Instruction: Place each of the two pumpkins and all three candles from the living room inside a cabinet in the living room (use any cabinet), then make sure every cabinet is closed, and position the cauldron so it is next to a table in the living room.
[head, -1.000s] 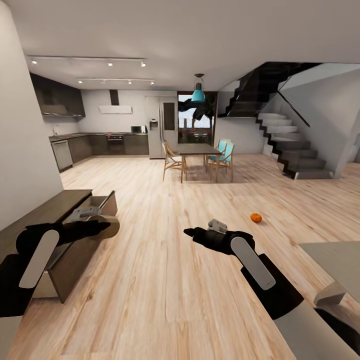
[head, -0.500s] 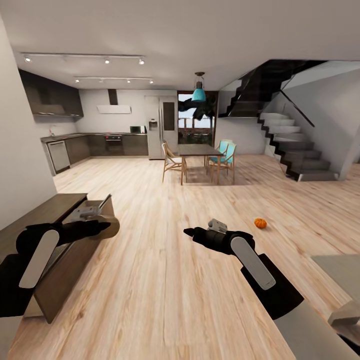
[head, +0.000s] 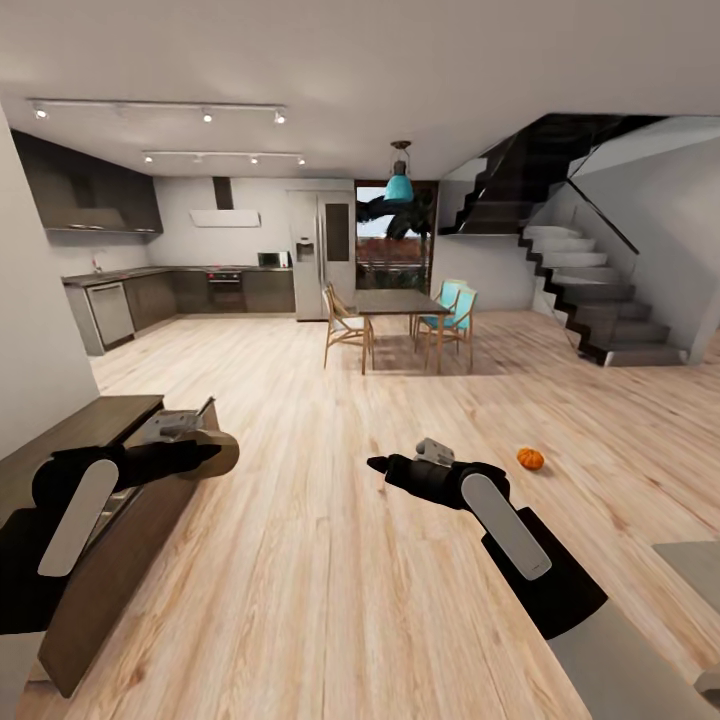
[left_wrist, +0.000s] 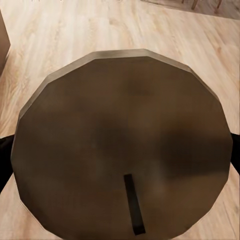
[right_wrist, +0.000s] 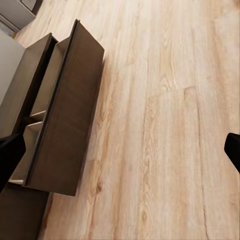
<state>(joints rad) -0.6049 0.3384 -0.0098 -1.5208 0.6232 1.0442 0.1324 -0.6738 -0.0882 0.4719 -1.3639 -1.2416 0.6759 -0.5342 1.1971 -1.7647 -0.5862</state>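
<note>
View has moved forward; left end effector (head: 205, 455) still grips candle (head: 222, 452).

**An open room under spotlights**

We stand on pale wood plank floor (head: 330, 560). Far left we see a dark kitchen (head: 190, 290) beneath track spotlights (head: 160, 112). At the far centre, a dining table (head: 400, 300) with chairs (head: 345, 325) sits under a teal pendant lamp (head: 399, 186). A grey staircase (head: 590, 290) climbs on the right.
</note>
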